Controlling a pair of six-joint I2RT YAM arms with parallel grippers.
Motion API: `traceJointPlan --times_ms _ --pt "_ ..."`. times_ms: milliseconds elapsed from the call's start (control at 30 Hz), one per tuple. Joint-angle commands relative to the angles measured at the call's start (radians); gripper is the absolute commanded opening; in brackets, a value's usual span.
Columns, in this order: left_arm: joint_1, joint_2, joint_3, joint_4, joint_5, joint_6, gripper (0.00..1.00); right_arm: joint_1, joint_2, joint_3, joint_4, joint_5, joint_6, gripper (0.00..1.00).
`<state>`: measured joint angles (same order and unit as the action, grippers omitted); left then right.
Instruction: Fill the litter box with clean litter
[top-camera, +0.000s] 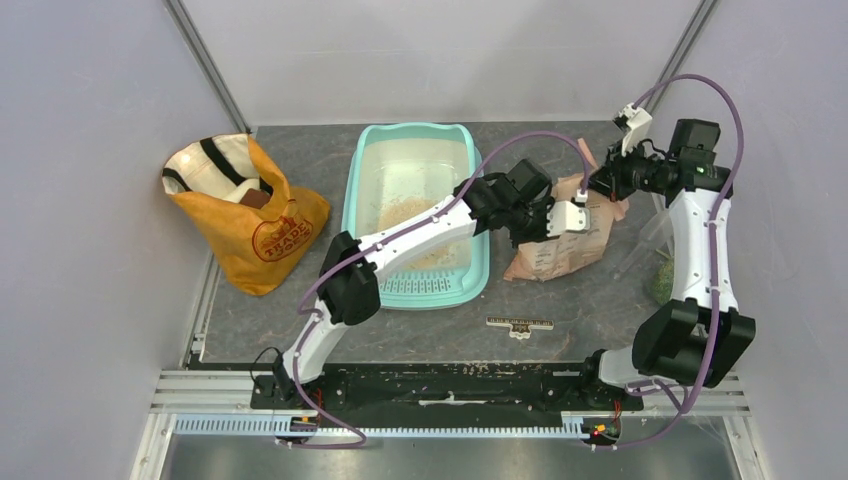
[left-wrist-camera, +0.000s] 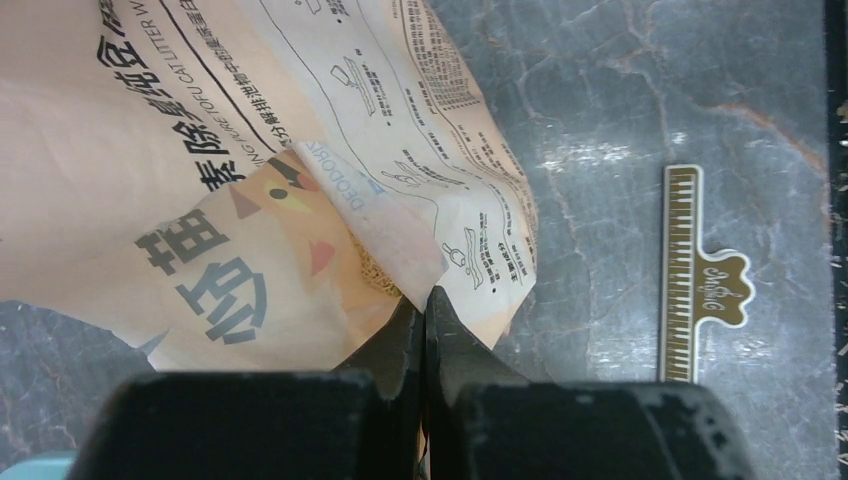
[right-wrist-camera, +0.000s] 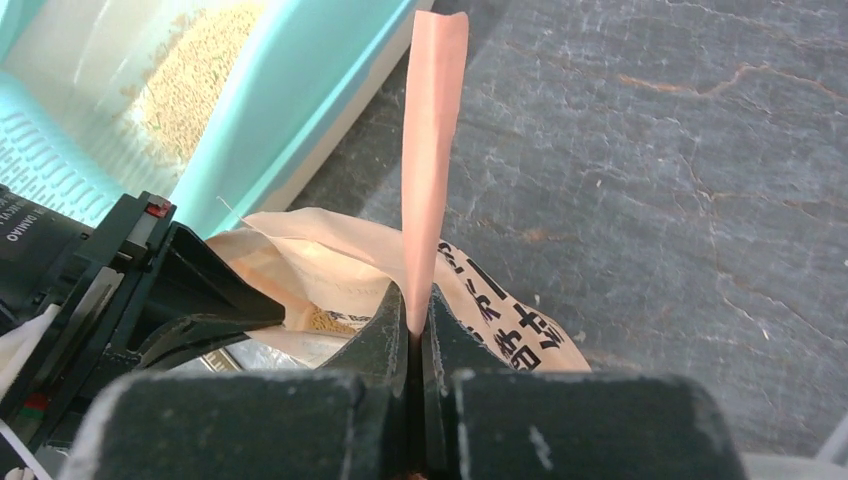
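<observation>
Right now, your dark counter carries the litter box at its middle. Its long axis runs near to far, with the slotted grate at the near short end. An orange bag stands close by to its left. The paper bag lies just right of the box, its length slanting from near-left up to far-right. The clean litter is a pale heap on the box floor, toward the right wall and partly hidden by your left arm. The right wrist view shows the same granules inside the teal wall.

Your left gripper has its fingers pressed together, pinching a fold of the bag's printed side. Your right gripper is clamped tight on a thin edge of the bag paper, which stands upright between the fingers. A small ruler-marked clip lies on the counter, near of the bag.
</observation>
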<state>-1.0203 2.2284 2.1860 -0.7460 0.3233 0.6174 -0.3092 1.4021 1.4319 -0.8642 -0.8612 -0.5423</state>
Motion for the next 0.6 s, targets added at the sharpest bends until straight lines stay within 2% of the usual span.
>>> traceJointPlan --times_ms 0,133,300,567 --pt "0.031 -0.101 -0.018 0.116 -0.019 0.043 0.02 0.044 0.008 0.074 0.181 -0.071 0.181 0.00" --pt "0.039 -0.147 -0.093 0.138 -0.058 0.126 0.02 0.056 -0.005 0.069 0.188 -0.079 0.187 0.00" --pt "0.056 -0.179 -0.168 0.214 -0.083 0.141 0.02 0.074 -0.041 0.048 0.242 -0.089 0.248 0.00" --pt "0.052 -0.180 -0.279 0.357 -0.068 0.189 0.02 0.209 0.012 -0.034 0.235 -0.027 0.236 0.00"
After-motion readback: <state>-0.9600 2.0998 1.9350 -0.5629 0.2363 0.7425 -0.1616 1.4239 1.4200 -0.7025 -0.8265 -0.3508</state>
